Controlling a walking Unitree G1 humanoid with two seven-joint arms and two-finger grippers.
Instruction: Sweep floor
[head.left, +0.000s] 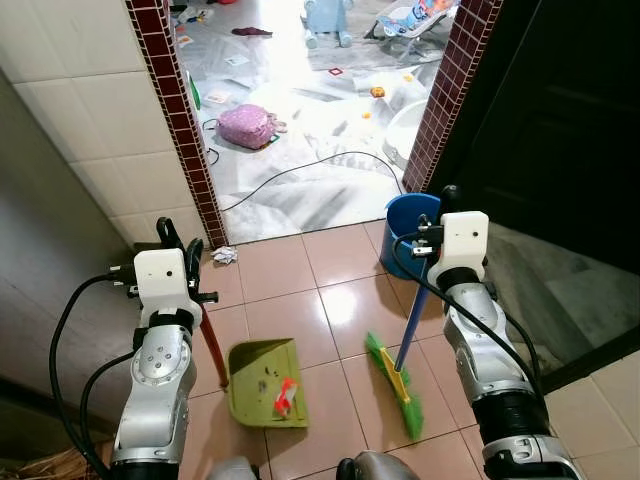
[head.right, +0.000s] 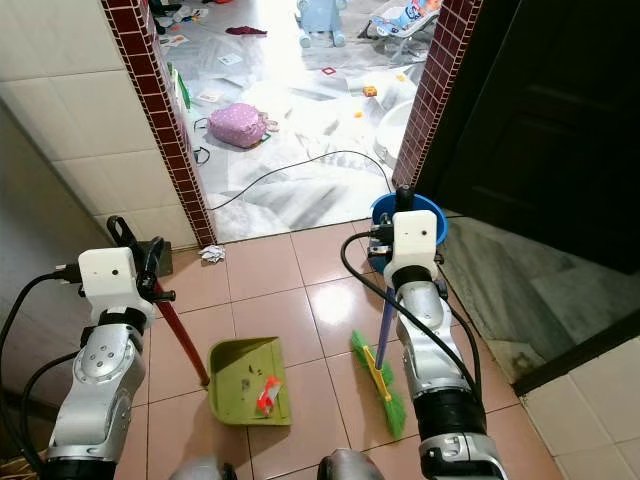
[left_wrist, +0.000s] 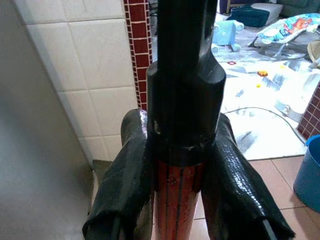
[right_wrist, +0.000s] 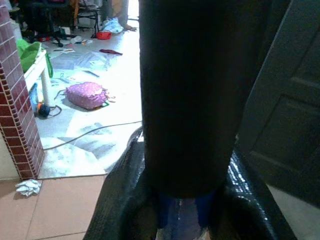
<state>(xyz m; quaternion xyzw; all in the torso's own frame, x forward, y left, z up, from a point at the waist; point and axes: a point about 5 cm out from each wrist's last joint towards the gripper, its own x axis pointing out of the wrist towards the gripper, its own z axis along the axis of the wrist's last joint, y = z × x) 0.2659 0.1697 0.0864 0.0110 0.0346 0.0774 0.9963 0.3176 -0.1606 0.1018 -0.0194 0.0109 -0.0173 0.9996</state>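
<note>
Green-bristled broom (head.left: 398, 388) with blue handle, its head resting on the tiled floor (head.left: 330, 290) just right of the green dustpan (head.left: 265, 383), which lies flat and holds red and small dark debris; the right gripper (right_wrist: 185, 200) is clamped around the broom handle, and the left gripper (left_wrist: 177, 190) is clamped around the dustpan's red handle (head.left: 213, 350). Beyond these, a crumpled white paper (head.left: 224, 255) lies by the brick-edged doorway and a blue bucket (head.left: 405, 232) stands behind the broom.

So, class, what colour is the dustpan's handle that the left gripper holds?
Red: the dustpan handle shows best in the left eye view, held by the left gripper.
</note>
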